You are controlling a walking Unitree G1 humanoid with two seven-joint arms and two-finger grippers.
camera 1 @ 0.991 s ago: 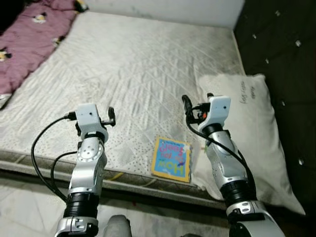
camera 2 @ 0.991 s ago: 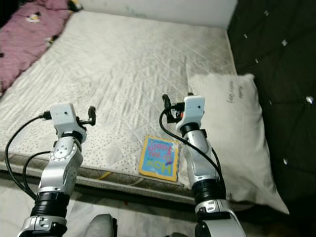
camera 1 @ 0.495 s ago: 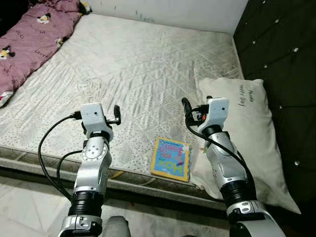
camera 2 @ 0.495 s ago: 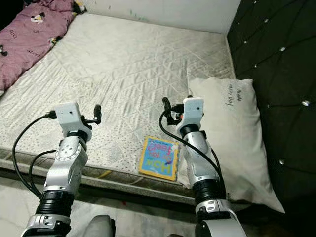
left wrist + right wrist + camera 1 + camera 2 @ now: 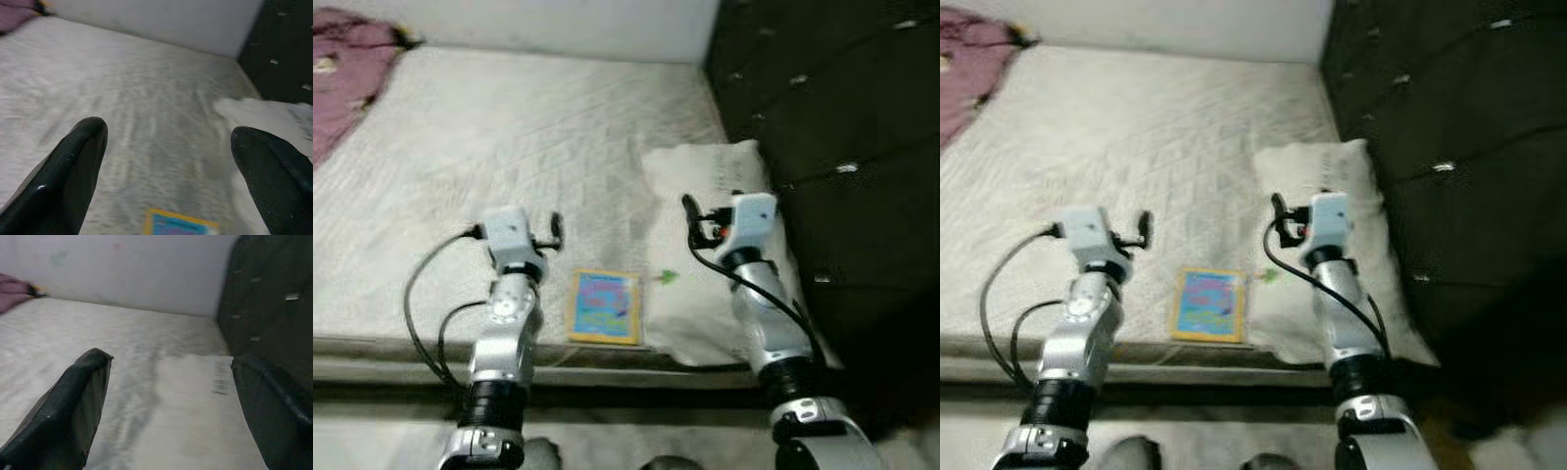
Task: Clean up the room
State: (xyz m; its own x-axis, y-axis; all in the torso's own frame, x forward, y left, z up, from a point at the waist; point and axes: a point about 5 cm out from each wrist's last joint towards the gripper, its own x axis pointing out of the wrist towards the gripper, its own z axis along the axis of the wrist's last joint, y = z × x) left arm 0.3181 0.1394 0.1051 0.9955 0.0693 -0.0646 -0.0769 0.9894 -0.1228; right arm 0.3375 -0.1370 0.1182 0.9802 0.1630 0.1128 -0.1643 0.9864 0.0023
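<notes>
So there's a colourful picture book (image 5: 603, 306) lying flat on the bare mattress (image 5: 489, 147), right up at the near edge, yellow border with a blue and pink cover. The head views are blurry, so the cover text can't be read. Just beside it on the robot's right is a white pillow (image 5: 710, 255), sitting at the corner of the mattress where the near edge meets the dark tufted headboard (image 5: 822, 147). The book's edge looks like it's touching or nearly touching the pillow, can't say which.

Both arms are raised over the near edge with nothing in them. The left gripper (image 5: 168, 147) hangs above the mattress just left of the book, fingers (image 5: 73, 166) spread wide apart, with a strip of the book cover showing between them in its wrist view. The right gripper (image 5: 171, 387) is over the pillow, its fingers (image 5: 73, 401) also spread wide and empty, pointing along the pillow toward the white wall (image 5: 132, 269).

Way off at the far left corner of the mattress there's a bunched-up purple blanket (image 5: 342, 59), well apart from the book.
</notes>
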